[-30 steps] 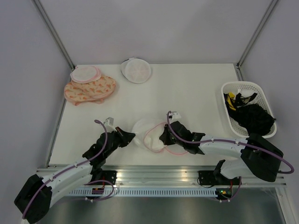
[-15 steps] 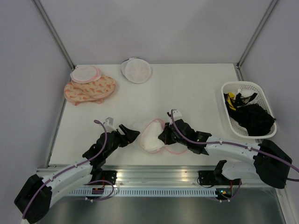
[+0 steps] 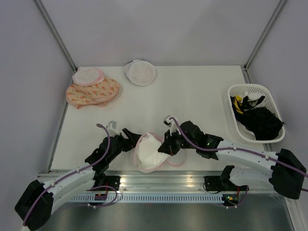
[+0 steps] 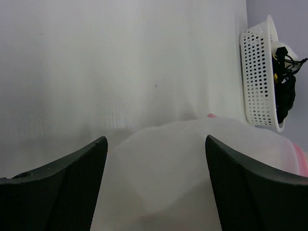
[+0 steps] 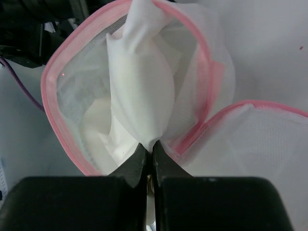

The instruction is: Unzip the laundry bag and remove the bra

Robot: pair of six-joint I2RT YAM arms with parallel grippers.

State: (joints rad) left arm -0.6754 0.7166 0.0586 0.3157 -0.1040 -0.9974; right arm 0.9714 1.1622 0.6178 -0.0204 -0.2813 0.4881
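The laundry bag (image 3: 147, 155), white mesh with a pink zipper rim, lies unzipped near the table's front edge. Its two halves gape apart in the right wrist view: one dome (image 5: 72, 96) stands up, the other half (image 5: 255, 144) lies flat. A white padded bra (image 5: 142, 86) rises out of the upright half. My right gripper (image 5: 149, 147) is shut on the bra's lower edge, and from above my right gripper (image 3: 168, 146) sits at the bag's right side. My left gripper (image 3: 134, 140) stands open just left of the bag. Its fingers (image 4: 72, 187) straddle the bag's white dome (image 4: 192, 163) without gripping it.
A plain white round case (image 3: 140, 72) lies at the back. A pink-edged round case (image 3: 87, 76) rests on an orange patterned cloth (image 3: 96, 91) at the back left. A white basket (image 3: 238, 88) with dark clothing stands at the right edge.
My left gripper has opened and let go of the bag. The right gripper has moved left with the bra, and the bag's upright half has tipped toward the left arm.
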